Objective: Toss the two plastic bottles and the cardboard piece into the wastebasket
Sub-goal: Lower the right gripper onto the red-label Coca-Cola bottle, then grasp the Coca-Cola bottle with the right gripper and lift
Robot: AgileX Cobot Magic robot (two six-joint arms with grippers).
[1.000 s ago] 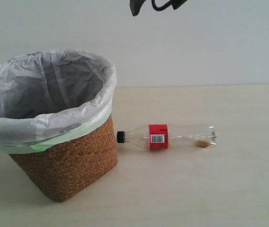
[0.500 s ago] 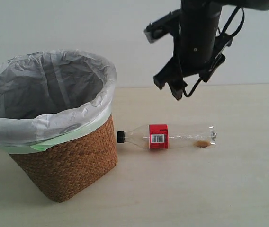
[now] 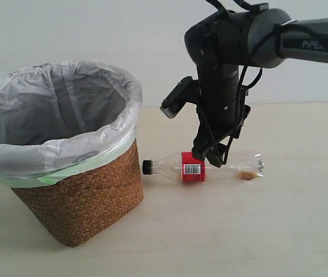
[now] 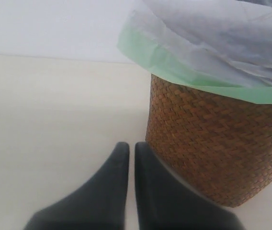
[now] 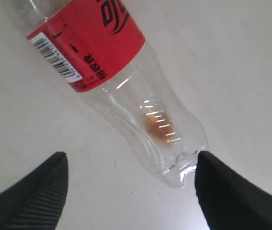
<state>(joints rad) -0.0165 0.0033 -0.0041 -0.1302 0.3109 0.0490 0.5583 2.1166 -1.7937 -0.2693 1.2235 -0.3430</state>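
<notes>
The clear bottle with the red label and black cap (image 3: 188, 170) lies on its side on the table, cap touching or nearly touching the wicker wastebasket (image 3: 83, 202) with its white liner. My right gripper (image 3: 209, 158) hangs low over the bottle, just past the label. In the right wrist view that gripper (image 5: 131, 157) is open, and the bottle (image 5: 107, 57) reaches between the fingers, its base close to one fingertip (image 5: 212, 177). My left gripper (image 4: 129, 147) is shut on nothing, low beside the wastebasket (image 4: 212, 143). The green-capped bottle and the cardboard piece are out of view.
The pale wooden table (image 3: 291, 231) runs to a plain white wall behind. The wastebasket's liner (image 3: 66, 104) is folded over its rim, with a pale green edge.
My right arm has come down from the top of the view to the red-label bottle. The bottle and the wastebasket have not moved.
</notes>
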